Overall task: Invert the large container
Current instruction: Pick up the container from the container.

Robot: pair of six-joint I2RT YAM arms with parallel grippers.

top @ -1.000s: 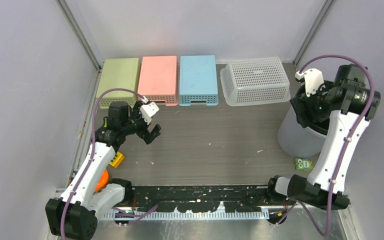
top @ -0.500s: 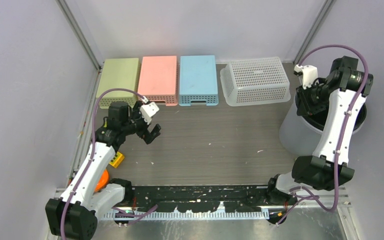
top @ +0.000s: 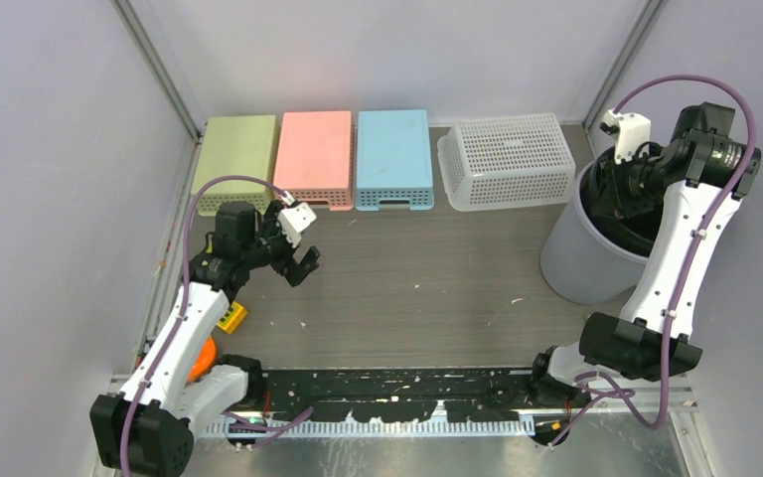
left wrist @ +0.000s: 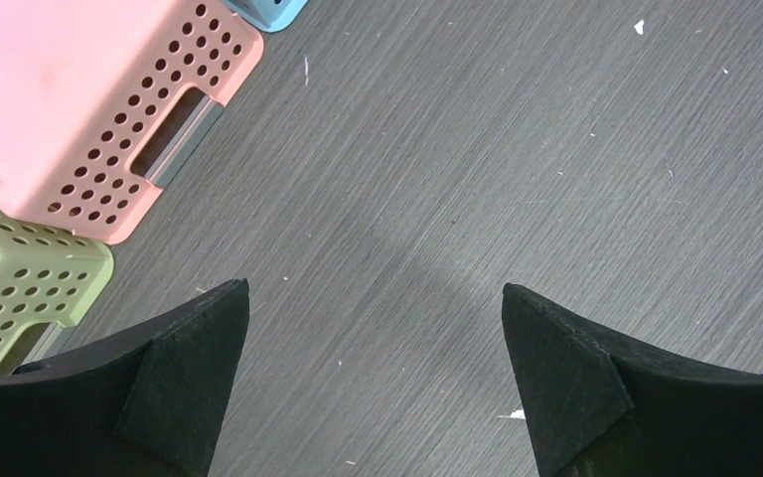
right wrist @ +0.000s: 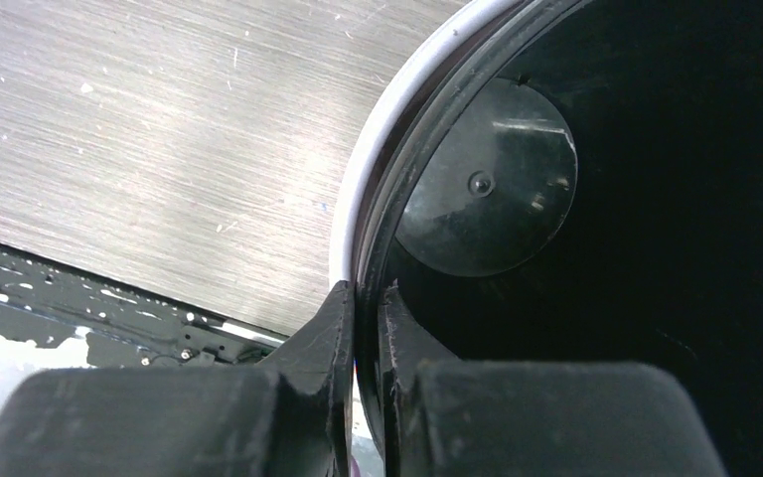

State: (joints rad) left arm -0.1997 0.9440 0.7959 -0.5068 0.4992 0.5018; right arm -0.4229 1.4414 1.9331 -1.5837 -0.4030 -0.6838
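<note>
While the right gripper (right wrist: 366, 298) pinches its rim, the large container (top: 584, 260) stands at the right side of the table (top: 427, 288), mouth up, not flipped yet. Grey wall outside, black inside, thin white edge at the lip. Right wrist view: one finger outside the lip, one inside, jaws almost together with only the rim between them. Deep inside, a round black disc (right wrist: 487, 194) with a centre screw. Top view: the gripper comes down onto the mouth from above. Can't tell whether the base is flat on the table or tipped.

White basket (top: 507, 159) is just behind and left of the container. It's near, but I can't tell if they touch. The row runs on leftward along the back: blue bin (top: 393, 159), pink bin (top: 314, 157), green bin (top: 234, 149), side by side.

Left gripper (left wrist: 373, 298) is well apart on the left, hovering over the table in front of the pink bin. Jaws spread wide, nothing between them. Its wrist view shows wood-grain surface, with pink and green bin corners at upper left.

At the left table edge, beside the left arm: small yellow block (top: 230, 316) and an orange thing (top: 202, 358), partly hidden.
</note>
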